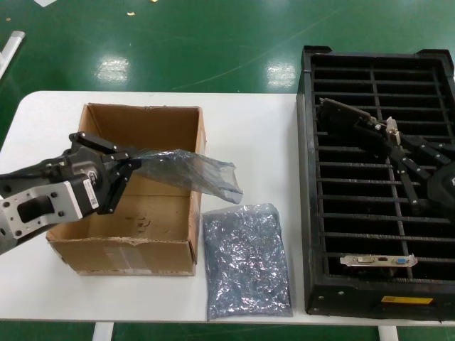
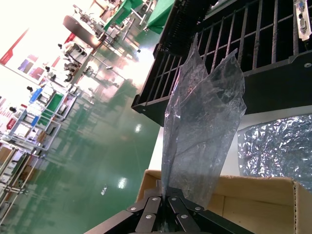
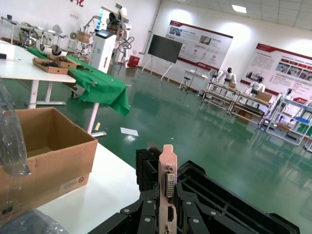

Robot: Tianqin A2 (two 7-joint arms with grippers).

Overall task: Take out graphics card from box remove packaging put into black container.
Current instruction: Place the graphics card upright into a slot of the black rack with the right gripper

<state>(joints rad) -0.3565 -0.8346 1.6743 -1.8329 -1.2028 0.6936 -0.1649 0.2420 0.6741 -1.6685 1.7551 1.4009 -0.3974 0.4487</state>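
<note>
**A:** What is hard to see here?

**B:** The right arm runs off the head view's edge. Its hand (image 1: 389,136) sits over the far slots of the black crate (image 1: 310,177), clenched on the graphics card (image 1: 348,115). Most of the dark board blends into the crate. In the right wrist view the silver bracket (image 3: 167,180) stands up between the fingers (image 3: 148,214), and the dark board shows beside it.

**A:** And the left side?

**B:** The left hand (image 1: 122,172) hovers over the cardboard box (image 1: 153,234), pinching one end of the smoky plastic bag (image 1: 192,170). The bag is limp and crinkled, see-through enough that the box rim shows behind it. Its free end droops past the box's right edge, above the table (image 1: 249,135) and not resting on it. I cannot tell what lies inside the box; the arm covers much of it.

**A:** Anything else lying about?

**B:** A paler, speckled silvery bag (image 1: 245,259) lies flat on the table, just beside the box and near the crate. A second card (image 1: 378,260) stands in a near slot by the yellow label (image 1: 407,300).

**A:** Room to move?

**B:** Most crate slots are bare, with thin ribbed walls. The table's far strip, behind the box, is white and bare.
</note>
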